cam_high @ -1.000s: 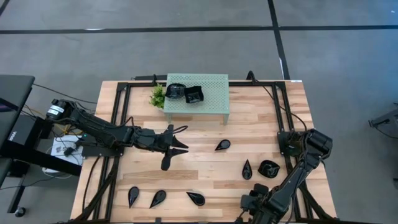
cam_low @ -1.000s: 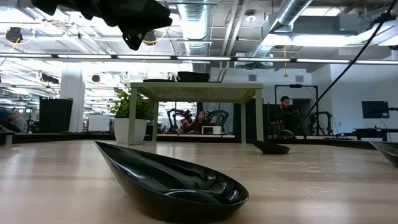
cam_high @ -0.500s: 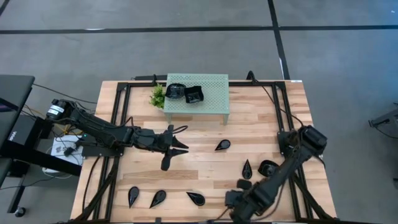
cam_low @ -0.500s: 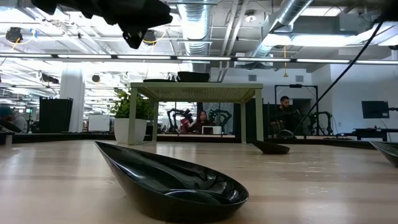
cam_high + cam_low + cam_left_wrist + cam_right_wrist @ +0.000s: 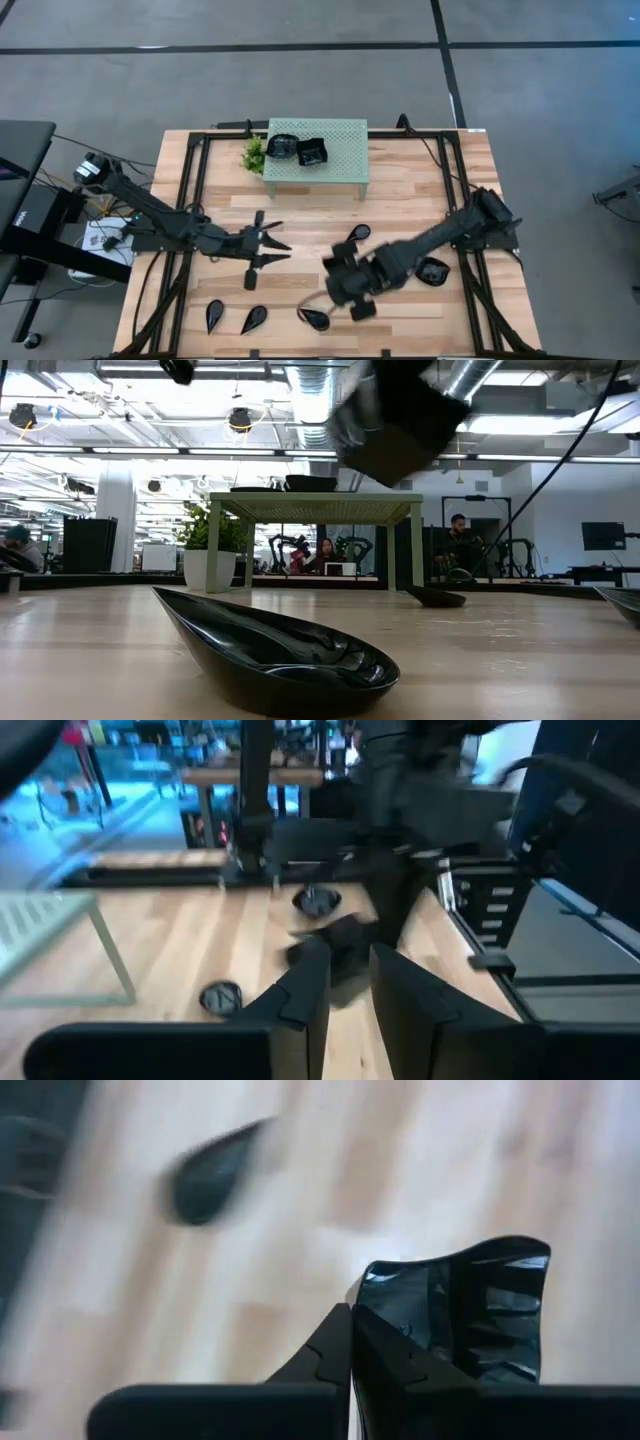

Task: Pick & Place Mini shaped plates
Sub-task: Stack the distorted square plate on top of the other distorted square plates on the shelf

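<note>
We have the right gripper [image 5: 345, 285] out over the middle of the table [image 5: 420, 205], near the front edge. Its fingers are pressed together, and per the wrist view they're pinching the rim of a glossy black wavy-edged plate [image 5: 480, 1310]. The plate hangs off to one side of the tips w/ its bowl clear of the wood.

The left gripper [image 5: 262, 245] is just beside it, on the left half of the table. Fingers are spread w/ nothing btwn them.

Key relation: the mint-green stand [image 5: 340, 165] lies away from the right gripper, toward the far edge and a bit to the left. Two plates [image 5: 297, 150] sit on its top already, so we judge that's the drop spot. The carry needs to go up and away, clearing the stand's front rim. The left gripper is nearer the stand, but only the right one holds a plate.

Loose plates on the table:
- A teardrop plate [image 5: 315, 320] lies just in front of the right gripper, long axis roughly across the table.
- A pair of teardrops [image 5: 233, 318] at front left is nearer the left gripper.
- A small teardrop [image 5: 358, 233] lies btwn the right arm and the stand.
- A roundish plate [image 5: 432, 272] sits beside the right arm's forearm, on the right side.

Risk, as we judge it: the two grippers are close, so the lift path shouldn't swing left.
</note>
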